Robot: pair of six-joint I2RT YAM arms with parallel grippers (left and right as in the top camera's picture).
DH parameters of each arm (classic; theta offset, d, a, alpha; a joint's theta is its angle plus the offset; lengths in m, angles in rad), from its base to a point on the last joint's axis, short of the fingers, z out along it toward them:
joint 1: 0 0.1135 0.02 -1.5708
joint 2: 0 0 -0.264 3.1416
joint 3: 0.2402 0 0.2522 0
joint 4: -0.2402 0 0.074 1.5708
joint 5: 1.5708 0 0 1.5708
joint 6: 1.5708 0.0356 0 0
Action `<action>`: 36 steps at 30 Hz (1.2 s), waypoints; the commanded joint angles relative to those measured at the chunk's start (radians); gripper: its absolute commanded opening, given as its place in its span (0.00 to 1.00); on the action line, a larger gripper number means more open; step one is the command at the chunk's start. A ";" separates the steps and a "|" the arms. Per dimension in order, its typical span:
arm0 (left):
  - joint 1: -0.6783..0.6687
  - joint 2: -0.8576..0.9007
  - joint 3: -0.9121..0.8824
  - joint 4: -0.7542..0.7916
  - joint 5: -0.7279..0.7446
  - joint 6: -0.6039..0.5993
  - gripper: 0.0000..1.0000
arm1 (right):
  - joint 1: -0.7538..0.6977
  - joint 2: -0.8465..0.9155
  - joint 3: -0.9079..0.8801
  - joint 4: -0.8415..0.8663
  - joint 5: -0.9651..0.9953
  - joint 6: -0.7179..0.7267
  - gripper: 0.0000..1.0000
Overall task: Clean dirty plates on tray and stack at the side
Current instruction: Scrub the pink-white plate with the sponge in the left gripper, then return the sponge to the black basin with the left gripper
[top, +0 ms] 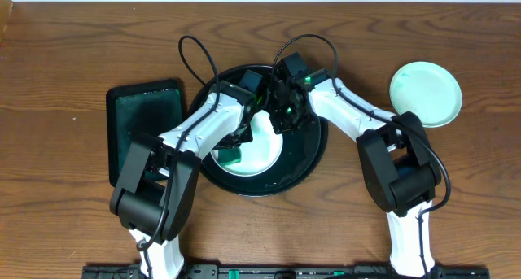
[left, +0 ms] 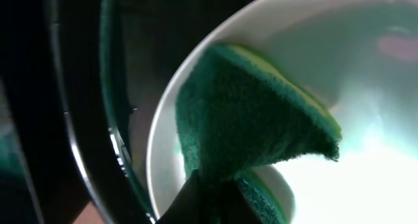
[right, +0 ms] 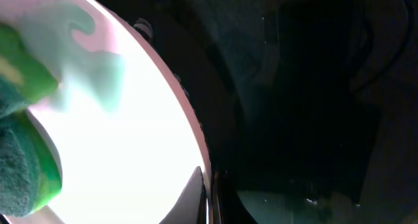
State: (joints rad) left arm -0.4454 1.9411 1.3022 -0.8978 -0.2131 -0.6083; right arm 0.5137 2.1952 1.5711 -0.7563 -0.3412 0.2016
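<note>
A pale plate [top: 262, 145] lies on the round black tray [top: 305, 161] in the middle of the table. My left gripper [top: 234, 149] is shut on a green sponge [left: 248, 113], which presses on the plate's inner surface [left: 366, 172] near its white rim. My right gripper [right: 208, 201] is shut on the plate's far-right rim [right: 196, 136], one finger inside and one outside. A teal smear [right: 88, 61] shows on the plate beside the sponge [right: 23, 159]. A second, mint-green plate [top: 425, 93] sits on the table at the right, off the tray.
A rectangular black tray [top: 146, 128] with a greenish inside lies left of the round tray, close under my left arm. Both arms cross over the round tray, with cables looping behind them. Bare wooden table surrounds everything.
</note>
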 commanded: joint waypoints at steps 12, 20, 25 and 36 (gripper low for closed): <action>0.087 -0.302 0.085 -0.085 -0.163 -0.014 0.07 | -0.003 0.068 -0.030 -0.002 0.097 -0.004 0.01; 0.323 -0.308 0.083 -0.145 -0.059 0.001 0.07 | -0.002 -0.023 -0.029 0.020 0.112 -0.100 0.01; 0.458 -0.294 0.076 -0.148 0.052 0.031 0.07 | 0.000 -0.098 -0.029 0.035 0.181 -0.108 0.01; 0.541 -0.294 0.041 -0.150 0.075 0.039 0.07 | 0.030 -0.137 -0.029 0.044 0.273 -0.143 0.01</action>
State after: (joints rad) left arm 0.0917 1.6417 1.3533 -1.0435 -0.1513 -0.5922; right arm 0.5301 2.0762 1.5429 -0.7200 -0.1501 0.0917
